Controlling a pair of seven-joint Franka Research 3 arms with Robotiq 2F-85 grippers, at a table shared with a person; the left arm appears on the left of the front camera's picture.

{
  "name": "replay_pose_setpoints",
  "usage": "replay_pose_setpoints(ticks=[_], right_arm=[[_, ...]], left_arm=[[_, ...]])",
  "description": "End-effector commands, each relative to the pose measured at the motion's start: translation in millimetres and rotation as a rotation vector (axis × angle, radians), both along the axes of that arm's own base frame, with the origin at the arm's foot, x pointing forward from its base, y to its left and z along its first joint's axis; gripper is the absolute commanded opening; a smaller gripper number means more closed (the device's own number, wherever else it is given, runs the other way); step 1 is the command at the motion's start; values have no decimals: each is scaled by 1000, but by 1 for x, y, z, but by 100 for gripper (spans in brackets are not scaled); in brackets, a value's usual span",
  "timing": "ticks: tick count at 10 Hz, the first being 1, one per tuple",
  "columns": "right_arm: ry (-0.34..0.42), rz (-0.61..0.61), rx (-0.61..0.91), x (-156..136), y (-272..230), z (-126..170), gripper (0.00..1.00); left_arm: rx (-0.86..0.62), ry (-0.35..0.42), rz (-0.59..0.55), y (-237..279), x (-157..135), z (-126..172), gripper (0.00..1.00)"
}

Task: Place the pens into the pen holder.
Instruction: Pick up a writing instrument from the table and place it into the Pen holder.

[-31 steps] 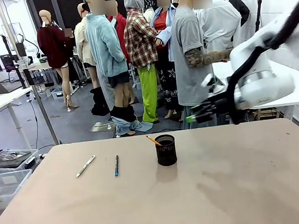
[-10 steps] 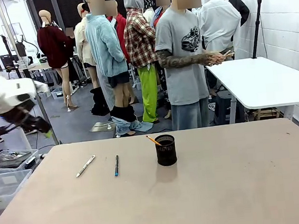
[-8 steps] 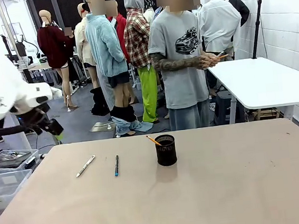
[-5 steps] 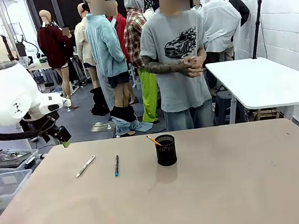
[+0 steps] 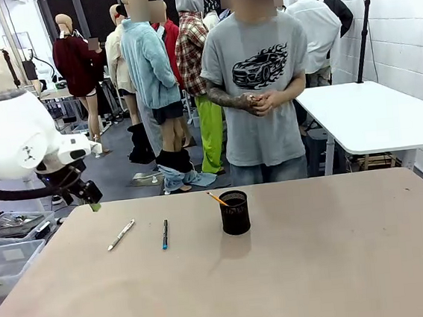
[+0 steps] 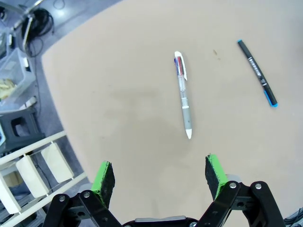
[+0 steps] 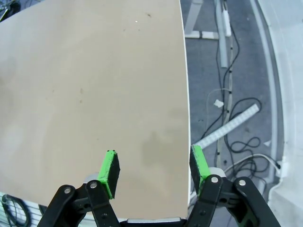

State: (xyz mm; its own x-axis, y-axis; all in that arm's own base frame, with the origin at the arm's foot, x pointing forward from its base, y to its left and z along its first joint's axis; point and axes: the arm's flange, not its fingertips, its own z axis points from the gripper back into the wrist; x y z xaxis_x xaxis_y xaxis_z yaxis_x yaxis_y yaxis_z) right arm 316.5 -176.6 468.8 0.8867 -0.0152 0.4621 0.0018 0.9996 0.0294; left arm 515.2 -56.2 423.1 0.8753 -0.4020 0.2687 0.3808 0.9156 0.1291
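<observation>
The black mesh pen holder (image 5: 235, 213) stands near the middle of the tan table (image 5: 297, 270), with an orange pencil (image 5: 216, 198) leaning out of its left rim. Left of it lie a black pen with a blue tip (image 5: 165, 234) and a white-silver pen (image 5: 121, 234). My left gripper (image 5: 89, 198) hovers above the table's far left corner, open and empty. In the left wrist view the left gripper (image 6: 161, 174) has the white-silver pen (image 6: 183, 97) ahead of its fingers and the black pen (image 6: 258, 73) beyond. My right gripper (image 7: 154, 166) is open over the table edge, holding nothing.
A person stands at the far side with clasped hands (image 5: 258, 102). Clear plastic bins (image 5: 11, 253) sit off the table's left side, and a white table (image 5: 372, 113) stands back right. Cables (image 7: 236, 118) lie on the floor beyond the table edge in the right wrist view.
My left arm has come in from the left toward the table's far left corner. The right arm has left the front view. The person has turned toward the table and clasped their hands.
</observation>
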Motion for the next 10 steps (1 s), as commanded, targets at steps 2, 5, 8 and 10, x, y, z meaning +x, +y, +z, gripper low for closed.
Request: replay_pose_setpoints(ticks=[2, 5, 8, 10], right_arm=[[2, 0, -1, 0, 0, 0, 75], [2, 0, -1, 0, 0, 0, 75], [2, 0, -1, 0, 0, 0, 75], [2, 0, -1, 0, 0, 0, 75]], left_arm=[[-26, 86, -85, -15, 53, -26, 100], [-80, 119, -111, -27, 72, -60, 100], [-97, 159, -142, -37, 68, -84, 100], [-99, 185, -137, -36, 70, -92, 100]])
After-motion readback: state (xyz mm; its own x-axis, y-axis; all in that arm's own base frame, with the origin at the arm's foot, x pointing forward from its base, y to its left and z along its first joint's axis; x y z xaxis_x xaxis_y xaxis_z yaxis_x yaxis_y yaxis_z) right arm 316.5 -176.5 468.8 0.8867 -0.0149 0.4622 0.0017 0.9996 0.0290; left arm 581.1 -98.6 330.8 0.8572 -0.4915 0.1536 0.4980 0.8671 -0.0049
